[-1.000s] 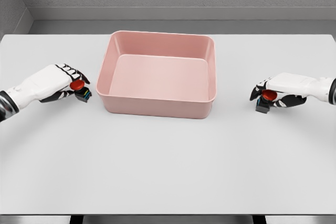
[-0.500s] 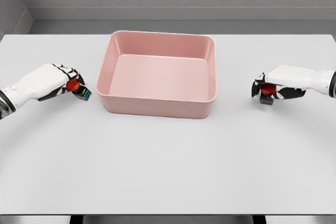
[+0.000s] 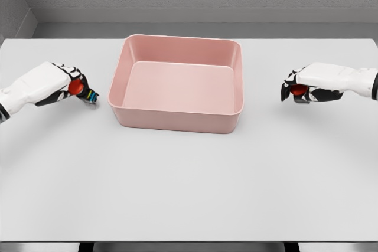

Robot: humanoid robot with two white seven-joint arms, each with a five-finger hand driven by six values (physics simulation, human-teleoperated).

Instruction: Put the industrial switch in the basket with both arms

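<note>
A pink basket [image 3: 177, 84] sits in the upper middle of the frame on a white surface [image 3: 189, 181]. It is rectangular with rounded corners, and only its bare pink floor shows inside; nothing lies in it.

At the left edge of the frame, the left hand [image 3: 56, 82] has its fingers curled around an industrial switch [image 3: 80, 90] with a red button top and a dark body bearing small coloured marks. The switch sits at the hand's fingertips, on the side facing the basket, just beside the basket's left wall but apart from it. It is lifted off the surface.

At the right edge of the frame, the right hand [image 3: 310, 84] is closed on a second industrial switch [image 3: 298, 91], red-topped with a dark base, tucked under the fingers at the end nearest the basket. This one lies well apart from the basket's right wall, outside the container like the other.
</note>
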